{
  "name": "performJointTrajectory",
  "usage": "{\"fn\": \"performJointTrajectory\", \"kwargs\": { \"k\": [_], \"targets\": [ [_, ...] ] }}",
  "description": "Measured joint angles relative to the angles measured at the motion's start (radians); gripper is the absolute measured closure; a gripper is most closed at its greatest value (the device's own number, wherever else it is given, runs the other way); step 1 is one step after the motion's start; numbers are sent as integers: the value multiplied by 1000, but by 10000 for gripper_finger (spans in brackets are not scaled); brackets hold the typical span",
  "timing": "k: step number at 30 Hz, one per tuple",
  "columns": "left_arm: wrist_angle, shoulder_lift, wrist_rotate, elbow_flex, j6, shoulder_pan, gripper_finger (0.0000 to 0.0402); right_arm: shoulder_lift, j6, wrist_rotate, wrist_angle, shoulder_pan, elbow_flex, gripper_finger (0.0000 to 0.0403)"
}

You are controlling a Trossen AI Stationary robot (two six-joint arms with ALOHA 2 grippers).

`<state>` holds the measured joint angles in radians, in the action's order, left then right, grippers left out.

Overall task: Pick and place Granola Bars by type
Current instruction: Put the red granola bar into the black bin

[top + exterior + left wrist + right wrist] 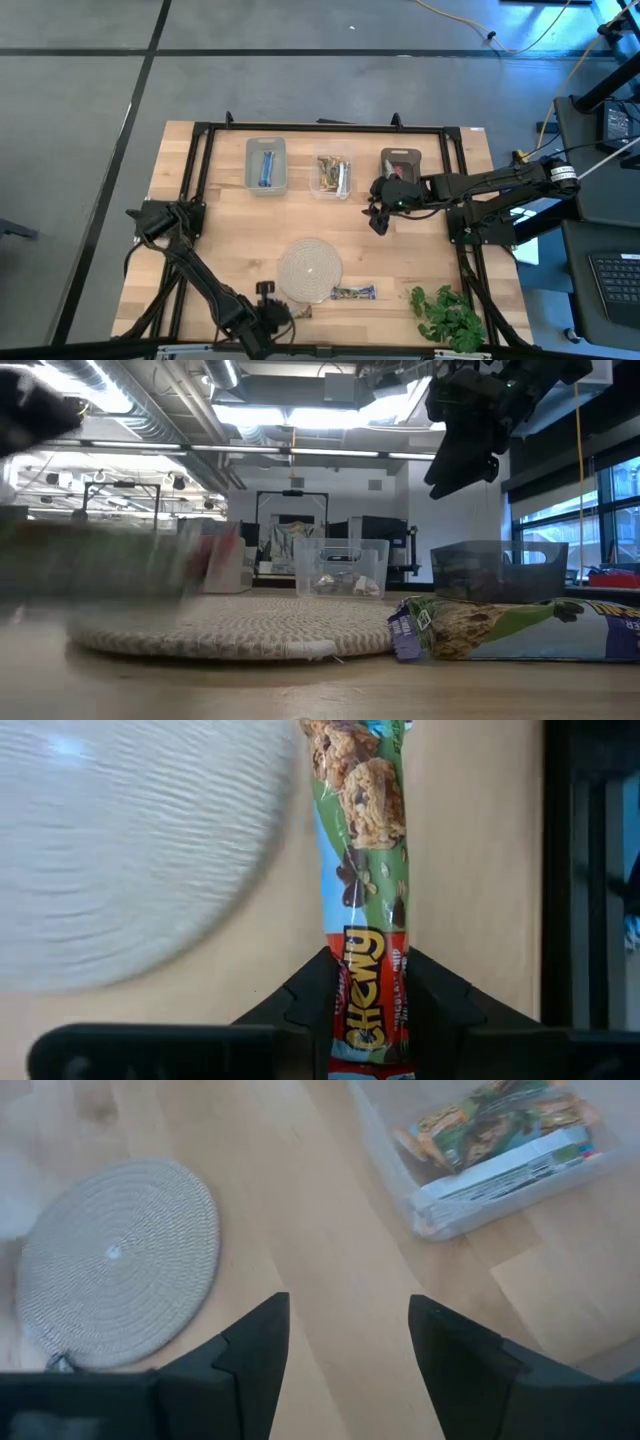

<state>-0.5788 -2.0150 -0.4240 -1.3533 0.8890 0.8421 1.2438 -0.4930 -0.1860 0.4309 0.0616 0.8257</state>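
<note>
Left gripper (368,1020) pinching glossy flat granola bar (362,860), beside round woven mat (120,850)

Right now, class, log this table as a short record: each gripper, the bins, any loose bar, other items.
left gripper: shut on Chewy granola bar, near table edge beside woven mat
right gripper: open, empty, raised near the bins
left bin: blue bar
middle bin: tan-green bars
right bin: reddish-brown contents
loose bar: on the table by the mat
plant sprig: near right corner
</note>
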Motion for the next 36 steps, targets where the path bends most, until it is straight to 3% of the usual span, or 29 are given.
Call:
{"fn": "performJointTrajectory", "kwargs": {
  "k": [5,8,13,21,27,32,36],
  "targets": [
    [-91,105,-131,-2,18,-1,318,0,17,21,-10,1,0,195],
    [-101,167,-244,-3,-58,-13,319,0,66,29,-57,10,0,195],
    [-169,244,-307,-3,-216,-64,318,0,236,33,-230,66,0,195],
    [-272,403,-438,-3,-300,-200,319,0,535,58,-525,144,0,195],
    [-111,495,-383,-3,-534,-335,321,0,562,56,-601,142,0,195],
    [79,526,-139,-3,-790,-474,321,-1,636,56,-620,133,0,195],
    [173,533,0,-3,-884,-581,321,-1,659,50,-666,127,0,195]
  ]
}}
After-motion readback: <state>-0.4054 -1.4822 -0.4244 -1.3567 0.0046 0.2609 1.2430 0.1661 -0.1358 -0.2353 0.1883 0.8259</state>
